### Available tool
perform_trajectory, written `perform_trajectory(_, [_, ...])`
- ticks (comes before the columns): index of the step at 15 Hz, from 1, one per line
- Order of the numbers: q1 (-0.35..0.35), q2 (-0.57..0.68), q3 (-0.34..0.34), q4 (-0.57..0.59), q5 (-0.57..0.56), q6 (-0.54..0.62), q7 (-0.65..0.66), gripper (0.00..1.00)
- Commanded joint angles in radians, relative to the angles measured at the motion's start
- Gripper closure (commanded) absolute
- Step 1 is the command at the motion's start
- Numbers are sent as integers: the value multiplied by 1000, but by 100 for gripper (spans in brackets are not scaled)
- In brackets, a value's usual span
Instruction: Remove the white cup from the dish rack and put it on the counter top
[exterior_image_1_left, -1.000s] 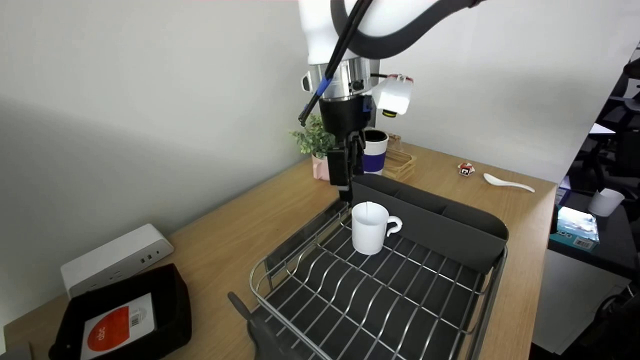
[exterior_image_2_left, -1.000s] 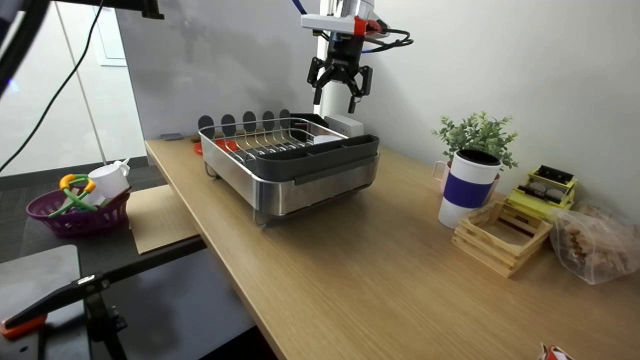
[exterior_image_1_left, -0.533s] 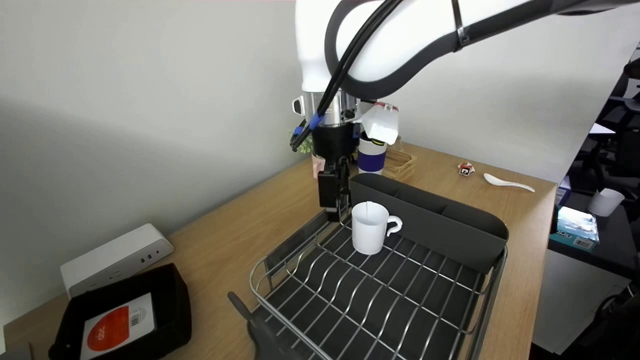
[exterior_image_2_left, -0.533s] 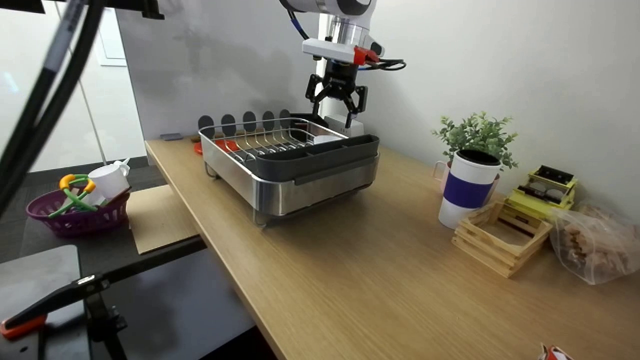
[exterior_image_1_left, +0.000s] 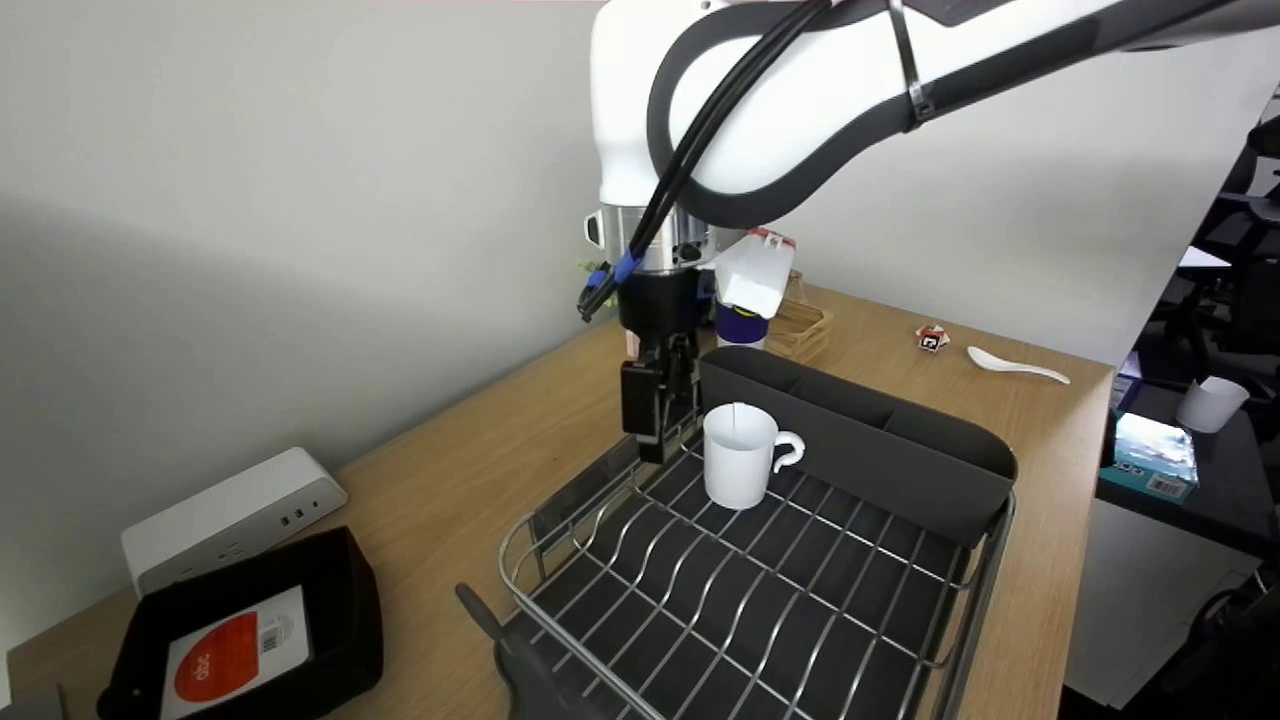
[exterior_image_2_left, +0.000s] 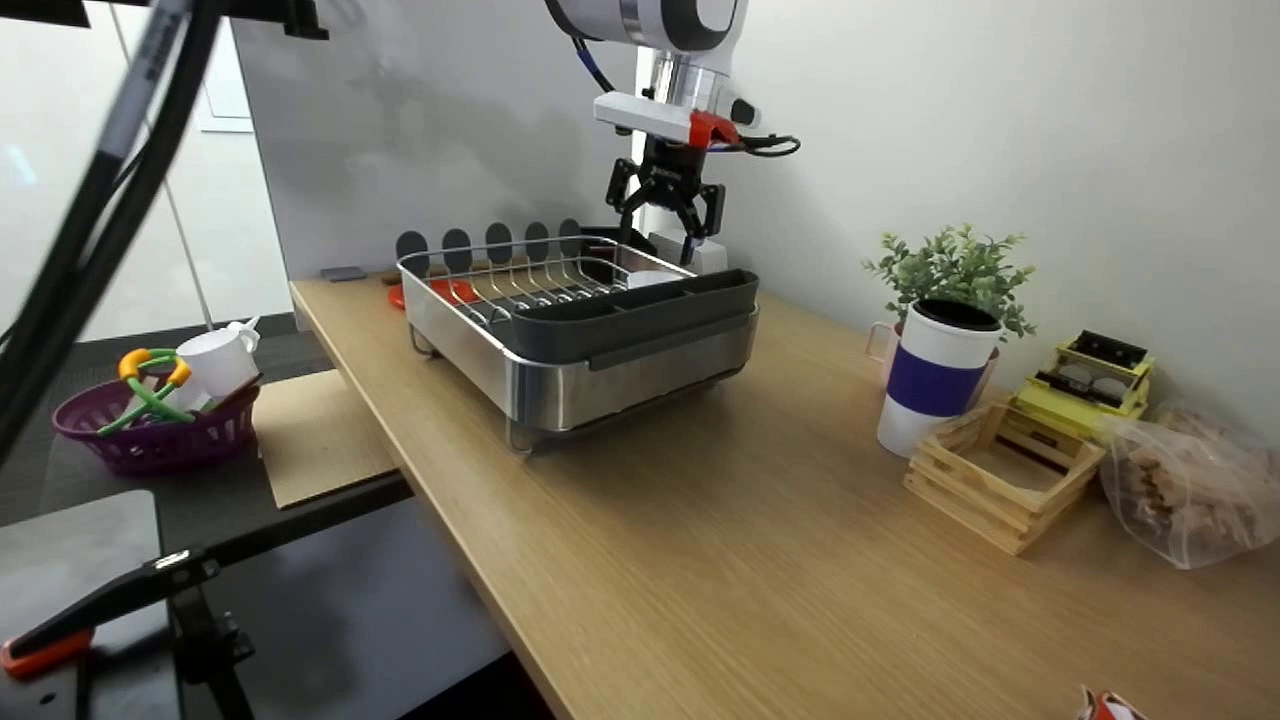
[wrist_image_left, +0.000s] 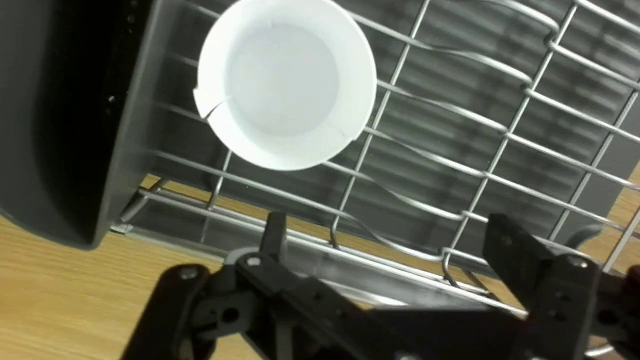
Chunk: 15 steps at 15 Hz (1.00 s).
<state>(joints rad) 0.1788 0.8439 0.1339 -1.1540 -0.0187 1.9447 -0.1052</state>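
Note:
The white cup (exterior_image_1_left: 738, 470) stands upright in the dish rack (exterior_image_1_left: 800, 600), beside the dark utensil holder, its handle to the right in an exterior view. Only its rim shows in an exterior view (exterior_image_2_left: 655, 278). In the wrist view I look into the cup (wrist_image_left: 285, 80), which is empty and has a crack at its rim. My gripper (wrist_image_left: 387, 225) is open and empty, its fingers wide apart over the rack's side rail, apart from the cup. In the exterior views the gripper (exterior_image_2_left: 655, 247) hangs just above the rack's edge. The counter top (exterior_image_2_left: 760, 560) lies under the rack.
The utensil holder (exterior_image_1_left: 860, 450) walls one end of the rack. A white and purple tumbler (exterior_image_2_left: 935, 380), a plant (exterior_image_2_left: 950, 262) and a wooden crate (exterior_image_2_left: 1005, 475) stand along the wall. A black tray (exterior_image_1_left: 345, 610), a white box (exterior_image_1_left: 235, 520) and a spoon (exterior_image_1_left: 1015, 366) are on the counter.
My gripper has come down toward the rack's side rail, staying open, and shifted slightly left in both exterior views. The cup and the rack have not moved.

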Motion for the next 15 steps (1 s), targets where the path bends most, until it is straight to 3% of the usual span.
perform_trajectory(1, [5, -67, -6, -109, 12, 84, 48, 0])
perform_trajectory(7, [11, -122, -11, -226, 16, 138, 134, 0])
perform_trajectory(15, [18, -274, -21, -460, 1, 310, 215, 0])
